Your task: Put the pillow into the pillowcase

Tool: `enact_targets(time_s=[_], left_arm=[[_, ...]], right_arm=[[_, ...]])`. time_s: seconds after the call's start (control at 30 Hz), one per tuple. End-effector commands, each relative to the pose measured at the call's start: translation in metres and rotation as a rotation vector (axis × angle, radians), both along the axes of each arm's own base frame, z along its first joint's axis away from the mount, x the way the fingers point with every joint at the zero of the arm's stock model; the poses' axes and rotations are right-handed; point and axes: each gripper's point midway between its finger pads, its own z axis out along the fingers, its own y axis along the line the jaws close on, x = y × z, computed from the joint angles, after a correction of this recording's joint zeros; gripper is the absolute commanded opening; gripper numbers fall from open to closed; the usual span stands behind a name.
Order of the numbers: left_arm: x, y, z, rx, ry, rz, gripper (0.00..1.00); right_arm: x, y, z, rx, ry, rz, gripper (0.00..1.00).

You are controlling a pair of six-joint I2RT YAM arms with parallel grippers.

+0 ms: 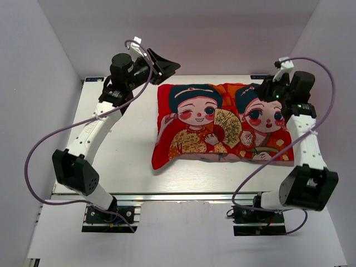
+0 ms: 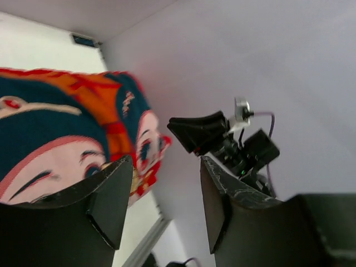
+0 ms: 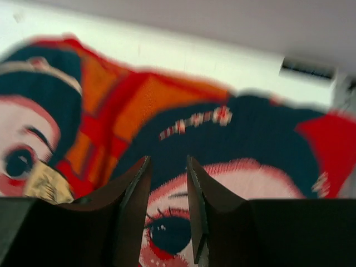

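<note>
The red pillowcase (image 1: 222,125) with two cartoon figures and a fan lies plump and face up on the table, right of centre. No white pillow shows in any view. My left gripper (image 1: 166,65) is open and empty, raised in the air past the pillowcase's back left corner; its wrist view (image 2: 165,167) shows the pillowcase (image 2: 67,122) below and the right gripper (image 2: 197,133) across. My right gripper (image 1: 266,89) hovers over the right figure's head at the pillowcase's back right, its jaws (image 3: 168,167) a narrow gap apart with nothing between them, above the fabric (image 3: 250,139).
The white table (image 1: 122,144) is boxed in by pale walls on the left, back and right. A metal rail (image 1: 183,196) runs along the front edge above the two arm bases. Purple cables loop beside both arms.
</note>
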Motion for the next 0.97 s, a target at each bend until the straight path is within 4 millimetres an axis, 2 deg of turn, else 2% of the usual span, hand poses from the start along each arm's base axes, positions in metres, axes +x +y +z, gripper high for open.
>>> enact_targets(time_s=[0.0, 0.03, 0.07, 0.1, 0.13, 0.17, 0.2, 0.23, 0.27, 0.3, 0.33, 0.37, 0.4, 0.47, 0.53, 0.57, 0.77, 0.83, 0.87, 0.9, 0.93], left_arm=[[-0.025, 0.018, -0.020, 0.192, -0.051, 0.037, 0.62], [-0.032, 0.025, -0.015, 0.207, -0.068, 0.066, 0.63], [-0.036, 0.030, -0.025, 0.249, -0.077, 0.076, 0.67], [-0.041, 0.034, -0.026, 0.269, -0.084, 0.084, 0.69], [-0.044, 0.042, -0.033, 0.306, -0.067, 0.110, 0.72], [-0.055, 0.050, -0.031, 0.339, -0.096, 0.125, 0.78], [-0.061, 0.055, -0.036, 0.365, -0.086, 0.133, 0.81], [-0.064, 0.063, -0.037, 0.385, -0.091, 0.160, 0.84], [-0.075, 0.071, -0.037, 0.406, -0.109, 0.176, 0.95], [-0.081, 0.075, -0.040, 0.419, -0.106, 0.179, 0.98], [-0.086, 0.079, -0.042, 0.426, -0.110, 0.193, 0.98], [-0.096, 0.085, -0.043, 0.431, -0.123, 0.201, 0.98], [-0.100, 0.087, -0.043, 0.435, -0.134, 0.203, 0.98], [-0.113, 0.094, -0.037, 0.425, -0.165, 0.218, 0.98], [-0.118, 0.097, -0.041, 0.423, -0.179, 0.227, 0.98], [-0.124, 0.099, -0.036, 0.416, -0.199, 0.232, 0.98], [-0.131, 0.105, -0.024, 0.444, -0.246, 0.242, 0.98], [-0.131, 0.107, -0.021, 0.450, -0.253, 0.248, 0.98], [-0.131, 0.107, -0.021, 0.452, -0.255, 0.248, 0.98], [-0.132, 0.106, -0.020, 0.451, -0.258, 0.239, 0.98], [-0.131, 0.105, -0.021, 0.452, -0.256, 0.235, 0.98]], right_arm=[[-0.008, -0.003, -0.009, -0.034, 0.037, -0.001, 0.38], [-0.010, 0.001, -0.008, -0.036, 0.033, 0.018, 0.38], [-0.016, 0.010, -0.001, -0.044, 0.007, 0.063, 0.43], [-0.019, 0.016, 0.005, -0.055, -0.009, 0.089, 0.47], [-0.024, 0.023, 0.007, -0.070, -0.012, 0.110, 0.55], [-0.029, 0.035, 0.013, -0.098, -0.030, 0.138, 0.74], [-0.031, 0.041, 0.024, -0.108, -0.049, 0.149, 0.87], [-0.035, 0.044, 0.024, -0.107, -0.021, 0.139, 0.89], [-0.037, 0.055, 0.025, -0.083, 0.006, 0.156, 0.89], [-0.037, 0.057, 0.045, -0.072, -0.011, 0.156, 0.90], [-0.040, 0.068, 0.037, -0.053, 0.055, 0.181, 0.89], [-0.041, 0.071, 0.041, -0.034, 0.077, 0.184, 0.89], [-0.042, 0.072, 0.059, -0.024, 0.057, 0.181, 0.89], [-0.042, 0.072, 0.063, -0.011, 0.075, 0.171, 0.89], [-0.045, 0.070, 0.071, 0.001, 0.062, 0.150, 0.89], [-0.047, 0.068, 0.070, 0.005, 0.075, 0.137, 0.89], [-0.060, 0.051, 0.067, -0.006, 0.098, 0.025, 0.89], [-0.067, 0.048, 0.072, -0.025, 0.060, 0.018, 0.89], [-0.067, 0.047, 0.059, -0.032, 0.073, 0.014, 0.89], [-0.068, 0.047, 0.057, -0.041, 0.064, 0.018, 0.89], [-0.070, 0.046, 0.063, -0.046, 0.021, 0.019, 0.89]])
